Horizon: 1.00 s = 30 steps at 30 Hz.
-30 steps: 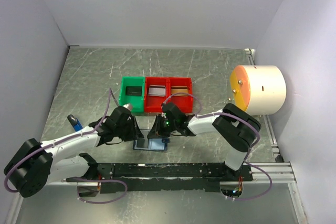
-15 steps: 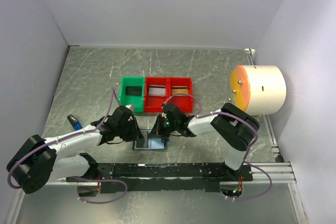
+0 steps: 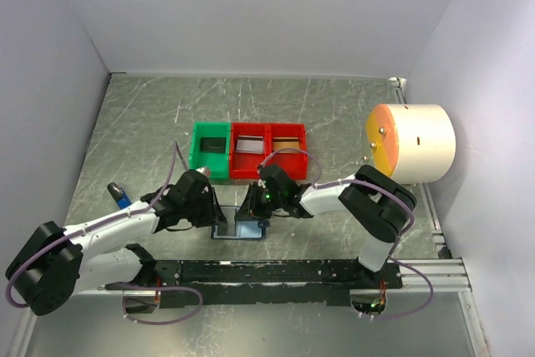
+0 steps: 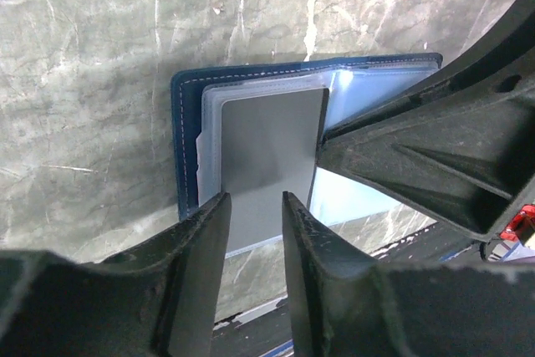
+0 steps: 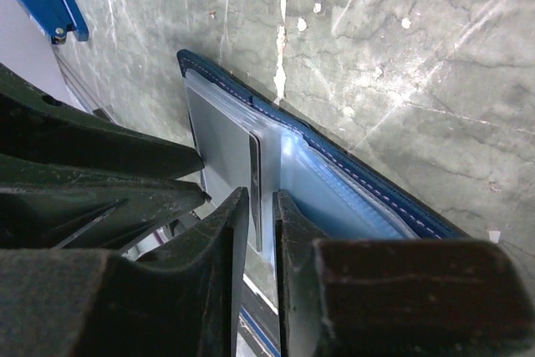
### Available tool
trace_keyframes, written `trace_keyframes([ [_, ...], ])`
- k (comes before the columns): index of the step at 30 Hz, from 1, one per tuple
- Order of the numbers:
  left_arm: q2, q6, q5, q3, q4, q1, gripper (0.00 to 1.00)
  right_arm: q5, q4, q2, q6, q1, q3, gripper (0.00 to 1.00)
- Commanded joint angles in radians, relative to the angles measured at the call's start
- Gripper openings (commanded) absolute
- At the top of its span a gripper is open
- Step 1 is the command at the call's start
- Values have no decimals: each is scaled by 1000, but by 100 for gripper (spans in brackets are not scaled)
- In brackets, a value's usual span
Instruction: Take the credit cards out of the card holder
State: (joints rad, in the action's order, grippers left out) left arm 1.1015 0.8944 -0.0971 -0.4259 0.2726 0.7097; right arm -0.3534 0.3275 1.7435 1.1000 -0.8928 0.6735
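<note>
The navy card holder lies open on the table near the front edge, between both grippers. In the left wrist view a grey credit card sits in a clear sleeve of the card holder. My left gripper hovers open over the card's near edge with nothing between its fingers. The right gripper stands a narrow slit apart at the holder's middle fold, with the thin edge of the card running into the slit. The blue-grey pockets beside it look empty.
A green bin holds a dark card. Two red bins behind the holder hold a silvery card and a tan one. A white drum with a yellow face stands at the right. A small blue tag lies at the left.
The left arm shifted slightly toward the holder and came back. Both grippers stay at the open card holder, which has not moved.
</note>
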Motion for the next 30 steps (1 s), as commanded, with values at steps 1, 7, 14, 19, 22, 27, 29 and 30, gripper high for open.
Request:
trace_keyframes([
  [1,70,-21,41,9,69,7,42,7,-42,27,-23,1,15,21],
  [7,93,-17,32,30,55,16,34,-38,-16,55,-34,0,27,20],
  [14,47,-1,40,56,74,18,33,-68,49,55,-35,-1,30,9],
  [19,14,8,85,19,132,18,37,-2,-18,33,-36,-1,29,2],
  [22,-22,12,128,-14,185,19,43,37,-69,11,-56,2,24,1],
  [27,-33,-2,141,-27,185,18,48,23,-50,8,-52,7,9,0],
  [29,-6,-12,118,-25,162,18,48,22,-42,8,-49,7,8,0],
  [30,12,-18,106,-24,146,18,48,22,-42,8,-48,8,10,0],
])
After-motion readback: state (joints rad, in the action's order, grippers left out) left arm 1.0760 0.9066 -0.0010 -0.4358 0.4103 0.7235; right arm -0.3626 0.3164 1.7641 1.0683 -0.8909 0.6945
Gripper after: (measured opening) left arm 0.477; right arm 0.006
